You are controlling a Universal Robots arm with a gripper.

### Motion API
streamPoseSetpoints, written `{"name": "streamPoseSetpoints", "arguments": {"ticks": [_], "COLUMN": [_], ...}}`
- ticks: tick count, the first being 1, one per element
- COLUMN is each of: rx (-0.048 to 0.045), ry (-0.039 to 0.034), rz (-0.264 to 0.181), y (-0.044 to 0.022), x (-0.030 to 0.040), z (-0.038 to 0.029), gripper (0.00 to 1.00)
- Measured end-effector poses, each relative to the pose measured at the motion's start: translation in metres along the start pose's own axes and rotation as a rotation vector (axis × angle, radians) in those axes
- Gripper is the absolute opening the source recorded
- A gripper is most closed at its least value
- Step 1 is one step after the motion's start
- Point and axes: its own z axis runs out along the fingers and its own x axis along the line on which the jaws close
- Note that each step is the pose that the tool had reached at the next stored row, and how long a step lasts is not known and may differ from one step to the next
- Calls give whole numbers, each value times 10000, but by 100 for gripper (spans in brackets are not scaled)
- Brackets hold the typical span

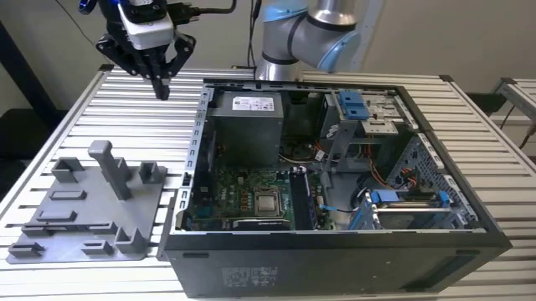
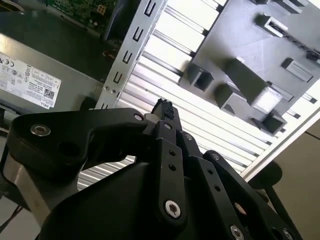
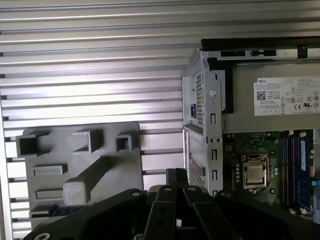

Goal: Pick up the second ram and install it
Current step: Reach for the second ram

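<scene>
Nearest stands a black metal computer case (image 1: 335, 263), lying on its side with the open side up, on a silver ribbed aluminium tabletop (image 1: 125, 119). Just beside it, to the exterior view's left, lies a flat grey plastic holder tray (image 1: 88, 207) with raised blocks and one tall slanted post (image 1: 109, 169).

In the first wrist view a slim dark strip with a bluish tint lies flat along the tray's near edge. This looks to be the second ram (image 3: 55, 211), a flat memory stick. It is partly hidden by the claw's body, so its label cannot be made out. It rests in the tray, well apart from the claw's fingertips.

Inside the case a green motherboard (image 1: 243, 194) carries a square silver processor socket (image 1: 268, 204). Long narrow memory slots (image 3: 295, 170) run beside the socket, and one shows a dark-blue strip along its length. Farther in sits a grey metal power supply box (image 1: 245, 128), with blue plastic drive latches (image 1: 352, 103) to the exterior view's right of it.

Beyond the tray, the black multi-link claw (image 1: 160, 91) hangs above bare tabletop, near the case's far corner and touching neither tray nor case. Both wrist views show its fingertips drawn together to a narrow point (image 2: 162, 107) (image 3: 175, 175), gripping no object.

Farthest back rises the silver-and-pale-blue robot arm (image 1: 310, 31).
</scene>
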Motion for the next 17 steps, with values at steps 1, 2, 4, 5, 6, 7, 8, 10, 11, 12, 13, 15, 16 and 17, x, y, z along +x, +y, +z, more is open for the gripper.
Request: {"name": "streamPoseSetpoints", "arguments": {"ticks": [1, 2, 4, 5, 6, 7, 8, 10, 11, 12, 13, 15, 16, 17], "rx": [-1, 0, -1, -2, -3, -3, -4, -5, -4, -5, -6, -7, -7, -7], "ry": [-7, -13, -26, -34, -41, -48, -55, -66, -70, -75, -80, -93, -97, -102], "rz": [-1, -1, -4, -5, -5, -6, -7, -10, -10, -10, -11, -12, -12, -13], "y": [-5, -10, -21, -26, -32, -37, -43, -54, -60, -66, -73, -86, -91, -97], "x": [39, 79, 159, 201, 244, 285, 325, 402, 439, 473, 513, 585, 618, 650], "z": [-2, -4, -7, -8, -10, -11, -13, -16, -18, -19, -21, -24, -26, -27], "gripper": [11, 11, 11, 11, 11, 11, 11, 11, 11, 11, 11, 11, 11, 11]}}
